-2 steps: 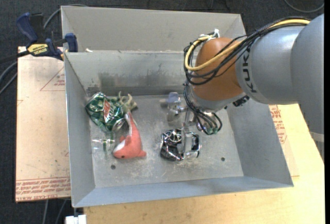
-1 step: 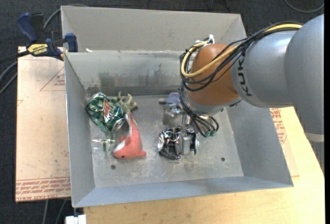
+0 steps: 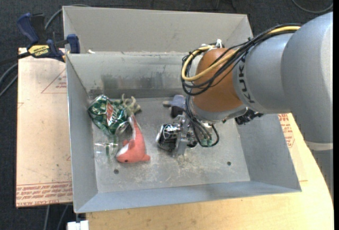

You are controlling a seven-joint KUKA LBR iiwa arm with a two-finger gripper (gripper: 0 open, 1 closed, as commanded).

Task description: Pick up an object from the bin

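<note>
Pincer is hanging low at the middle of the bin, sitting right beside a small glossy black lump that is lying on the floor there, well apart from the crushed green can. That lump is looking light, hard and slippery, so squeezing across its narrowest part seems wisest. Open or closed, I cannot tell, nor whether anything is being gripped

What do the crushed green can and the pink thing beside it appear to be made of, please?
The crushed green can looks like thin metal, probably aluminium, with a glossy printed skin: it is creased and glints. The pink thing seems matte rubber or soft plastic: even colour, no shine; I cannot be sure.
</note>
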